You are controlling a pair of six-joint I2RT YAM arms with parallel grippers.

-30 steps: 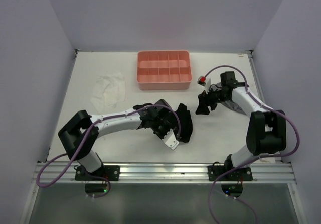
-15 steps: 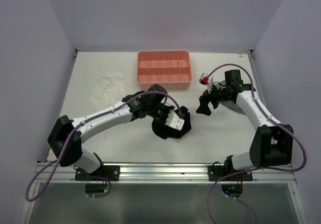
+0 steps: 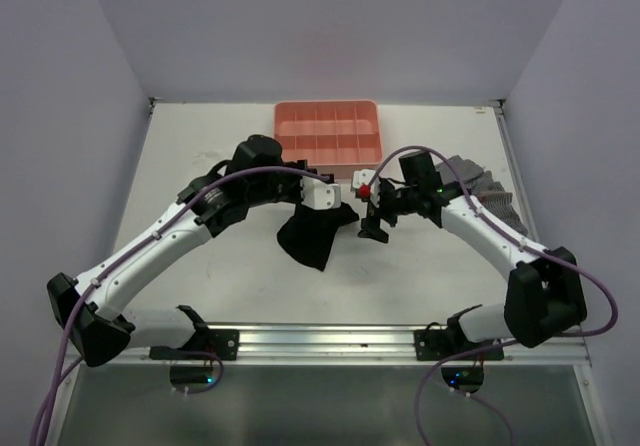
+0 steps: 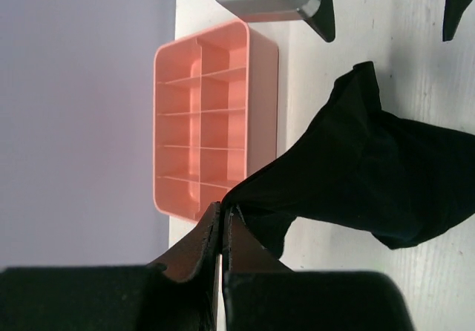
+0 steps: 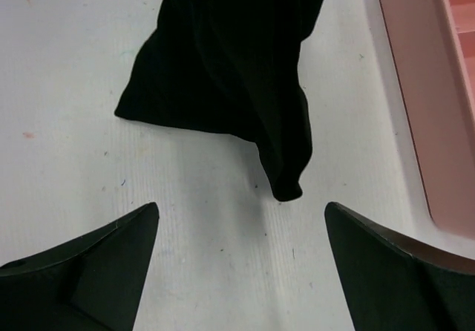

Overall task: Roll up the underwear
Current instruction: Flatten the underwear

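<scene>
The underwear (image 3: 312, 236) is a plain black garment hanging from my left gripper (image 3: 305, 206), lifted above the table in front of the pink tray. In the left wrist view my left gripper (image 4: 223, 211) is shut on one corner of the underwear (image 4: 364, 171), which drapes away to the right. My right gripper (image 3: 369, 214) is open and empty, just right of the hanging cloth. In the right wrist view the underwear (image 5: 230, 64) hangs ahead, its lowest tip just beyond my right gripper (image 5: 241, 223), not touching either of the wide-apart fingers (image 5: 111, 260).
The pink tray (image 3: 328, 171) with several compartments stands at the back centre; it also shows in the left wrist view (image 4: 261, 101) and at the right edge of the right wrist view (image 5: 419, 101). A grey checked cloth (image 3: 480, 184) lies at the right.
My left arm has lifted the underwear off the table and carried it back toward the tray, so it now hangs. My right gripper has moved left, close to it.
</scene>
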